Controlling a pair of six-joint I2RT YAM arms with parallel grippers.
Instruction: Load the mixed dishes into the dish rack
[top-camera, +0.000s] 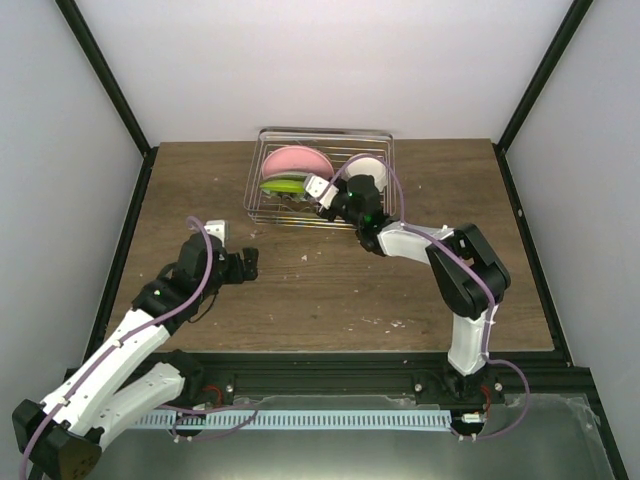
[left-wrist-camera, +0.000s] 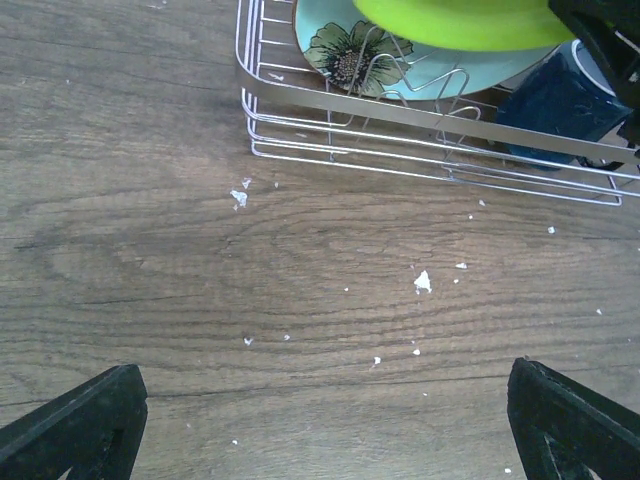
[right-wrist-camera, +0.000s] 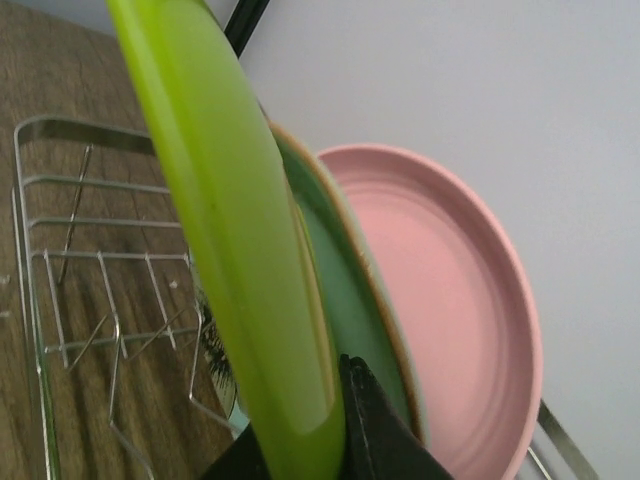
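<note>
Pink plate (top-camera: 290, 160), mint plate (left-wrist-camera: 335, 45), mug (left-wrist-camera: 560, 105) and bowl (top-camera: 368, 167) all sit in the rack (top-camera: 300, 130). The lime plate (right-wrist-camera: 215, 200) stands on edge inside the rack, right against the mint plate. My right gripper (right-wrist-camera: 320, 440) is clamped on its rim, and I cannot tell if it sits between prongs. I see no dish outside the rack, so I judge the task nearly done: seat and release remain. Left gripper (left-wrist-camera: 325, 420) hangs wide open and empty over the worktop (top-camera: 330, 290), on the rack's near side. The worktop is brown wood grain with white crumbs (left-wrist-camera: 423, 282). The walls are white with black frame posts.
</note>
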